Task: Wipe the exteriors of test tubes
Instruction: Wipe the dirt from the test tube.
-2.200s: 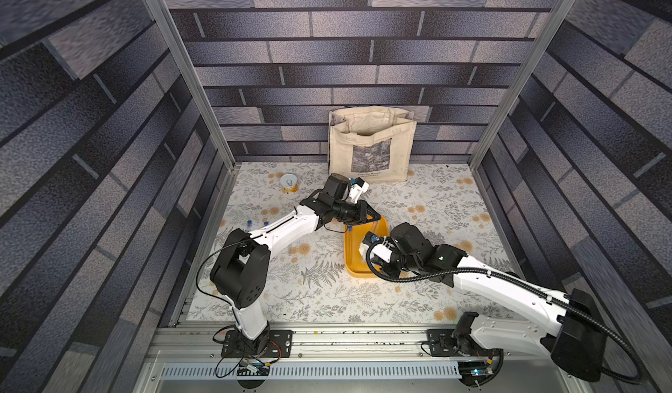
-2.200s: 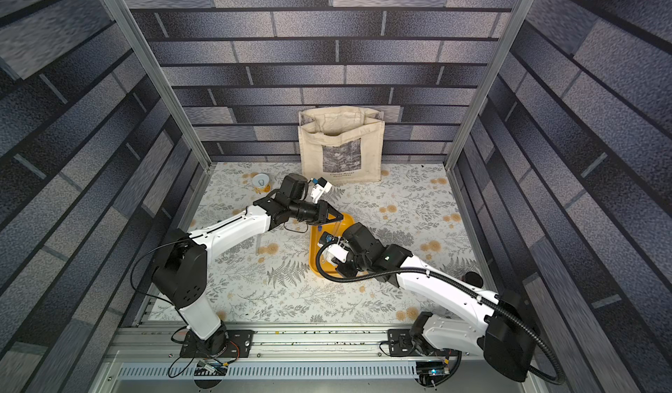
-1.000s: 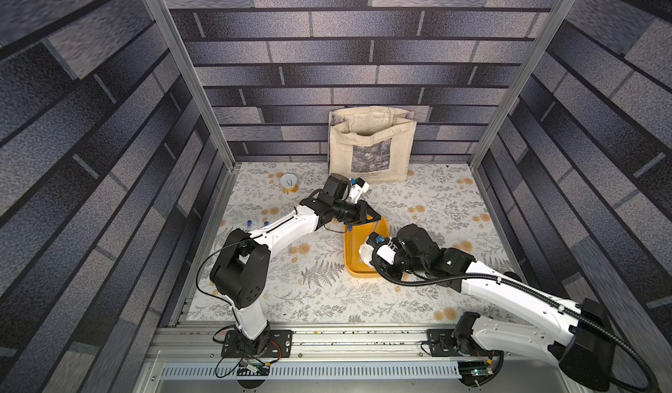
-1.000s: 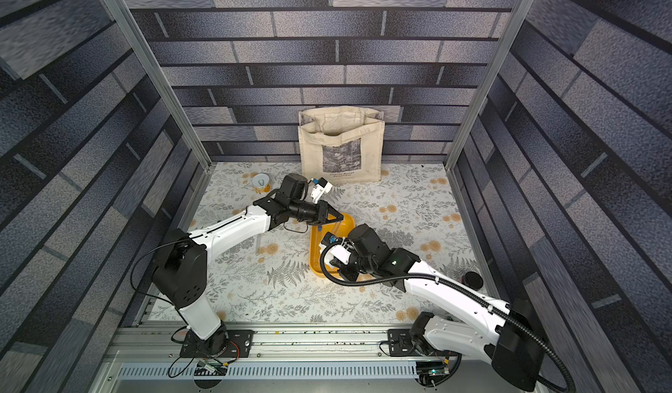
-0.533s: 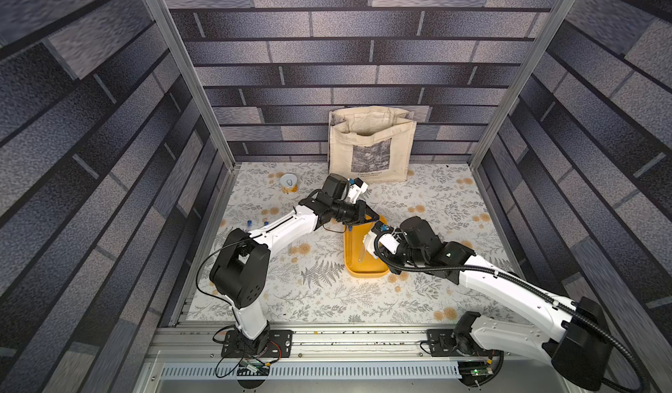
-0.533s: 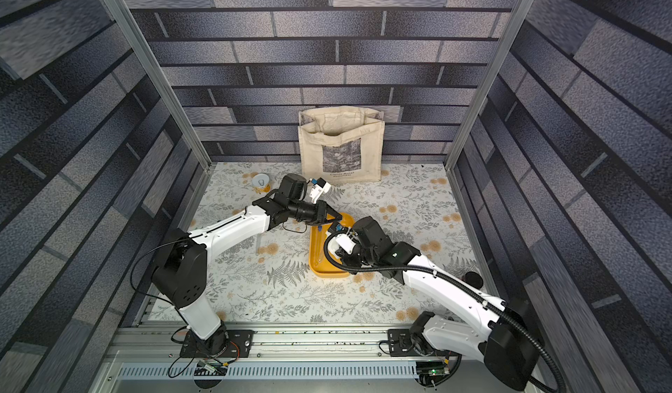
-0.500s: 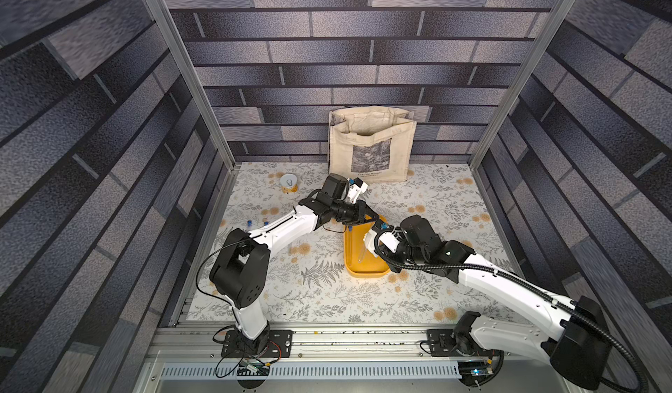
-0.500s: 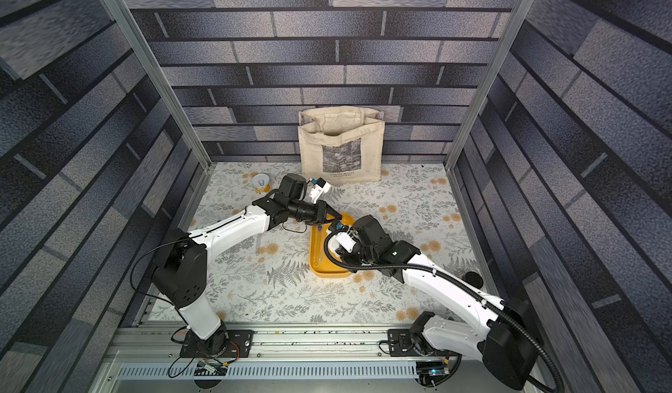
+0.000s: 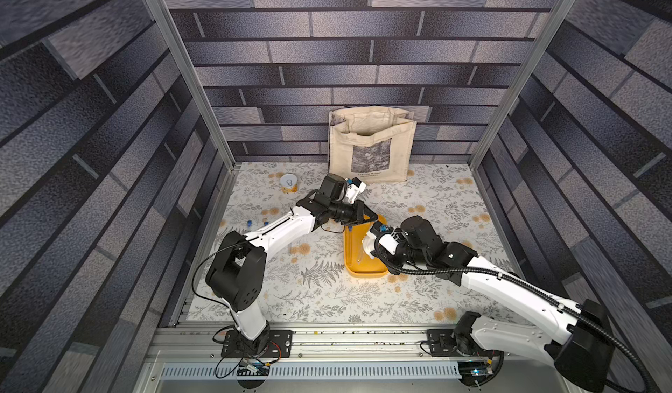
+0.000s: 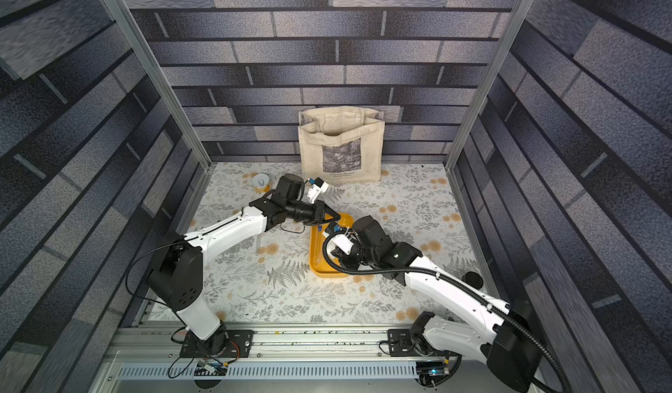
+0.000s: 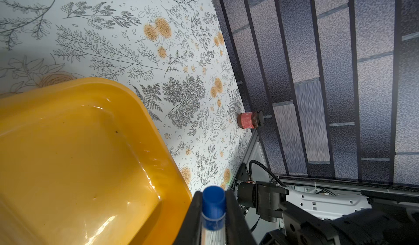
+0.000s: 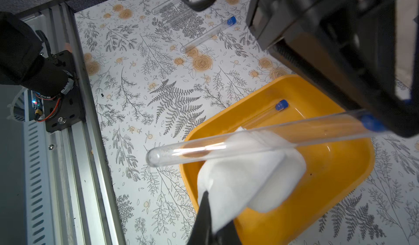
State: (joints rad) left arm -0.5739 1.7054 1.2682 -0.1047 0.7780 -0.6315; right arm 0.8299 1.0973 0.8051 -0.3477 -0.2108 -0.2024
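Left gripper (image 11: 213,197) clamps a test tube (image 12: 176,152) by its blue-capped end above a yellow tray (image 12: 328,175); right gripper (image 12: 210,212) pinches a white cloth (image 12: 244,175) pressed to its middle; another tube (image 12: 263,114) lies in the tray.

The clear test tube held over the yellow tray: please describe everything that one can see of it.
The thin clear test tube has a round closed end and a small blue cap. The left gripper is shut on its capped end and holds it over the yellow plastic tray. The folded white cloth, pinched by the right gripper, touches its middle. It looks empty.
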